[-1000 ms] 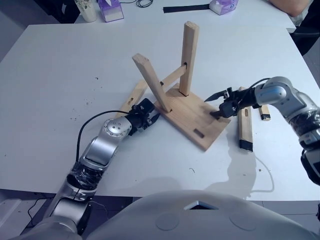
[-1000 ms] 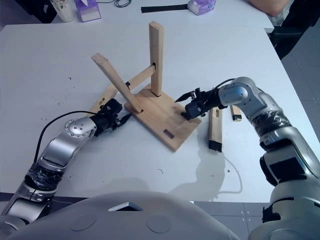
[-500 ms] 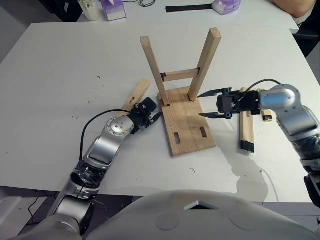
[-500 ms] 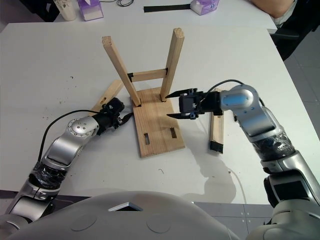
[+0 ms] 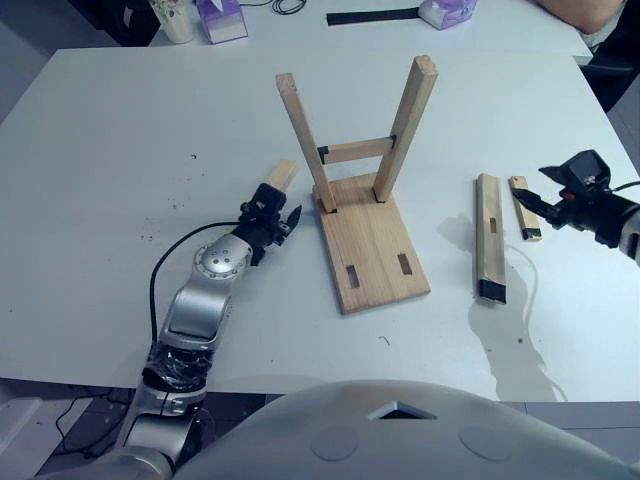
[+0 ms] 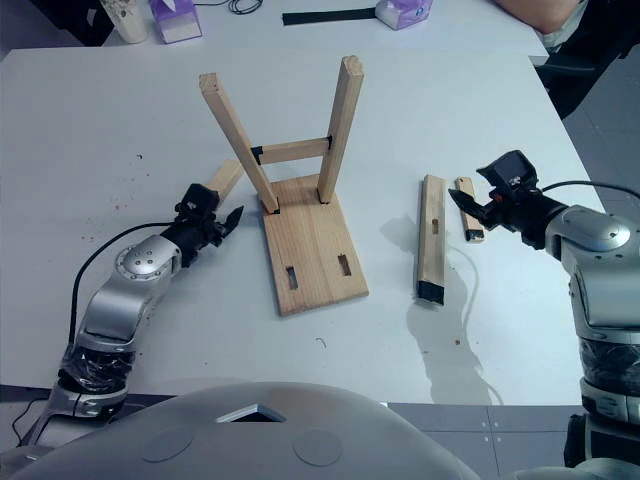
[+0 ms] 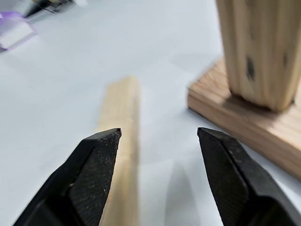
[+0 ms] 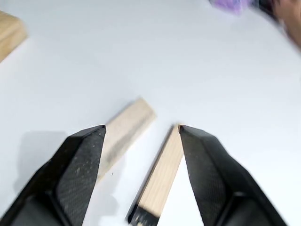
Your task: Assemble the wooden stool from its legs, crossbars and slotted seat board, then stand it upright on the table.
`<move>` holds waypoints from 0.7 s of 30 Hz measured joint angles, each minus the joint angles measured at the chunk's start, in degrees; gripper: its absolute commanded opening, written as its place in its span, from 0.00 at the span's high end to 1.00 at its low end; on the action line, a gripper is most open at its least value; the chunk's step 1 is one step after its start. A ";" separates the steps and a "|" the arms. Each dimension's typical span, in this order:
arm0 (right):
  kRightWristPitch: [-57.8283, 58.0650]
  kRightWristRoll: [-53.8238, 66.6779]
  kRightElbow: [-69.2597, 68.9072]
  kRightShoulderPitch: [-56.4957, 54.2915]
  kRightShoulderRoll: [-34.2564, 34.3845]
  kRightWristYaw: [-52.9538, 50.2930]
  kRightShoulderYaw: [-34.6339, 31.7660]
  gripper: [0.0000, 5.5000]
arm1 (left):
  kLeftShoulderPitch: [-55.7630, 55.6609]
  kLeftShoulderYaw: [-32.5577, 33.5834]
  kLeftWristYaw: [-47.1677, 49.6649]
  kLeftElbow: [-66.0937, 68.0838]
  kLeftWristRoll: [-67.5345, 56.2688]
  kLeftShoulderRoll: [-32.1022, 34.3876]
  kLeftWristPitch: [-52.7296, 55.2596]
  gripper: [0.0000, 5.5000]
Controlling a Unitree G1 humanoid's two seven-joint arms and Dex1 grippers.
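Observation:
The slotted seat board (image 5: 372, 243) lies flat mid-table. Two legs (image 5: 305, 140) (image 5: 405, 130) stand up from its far end, joined by a crossbar (image 5: 358, 150); two slots (image 5: 352, 273) near its front edge are empty. A loose leg (image 5: 282, 176) lies left of the board, with my left gripper (image 5: 284, 208) open over its near half and the leg (image 7: 120, 141) ahead between the fingers. Another loose leg (image 5: 487, 237) and a short crossbar (image 5: 522, 206) lie to the right. My right gripper (image 5: 548, 203) is open beside that crossbar (image 8: 160, 174), holding nothing.
At the table's far edge stand a cup (image 5: 172, 18), a purple tissue box (image 5: 222, 20), a black strap (image 5: 370, 16) and another tissue pack (image 5: 447, 12). The table's right edge runs close behind my right gripper.
The seat board with its legs swung square to me, then stayed put. My right gripper left the board and moved right to the short crossbar. My left gripper shifted back-left toward the loose leg.

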 measured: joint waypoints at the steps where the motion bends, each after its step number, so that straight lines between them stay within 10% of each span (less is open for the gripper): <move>1: 3.88 1.17 0.04 0.00 1.22 -1.53 -1.11 0.48 | 0.24 1.14 0.20 -0.73 -0.13 -0.08 -0.15 0.45; 21: 6.78 0.66 11.03 -3.30 9.97 -11.18 -2.51 0.48 | 4.45 -0.14 -0.12 -6.36 -1.05 -1.96 0.19 0.45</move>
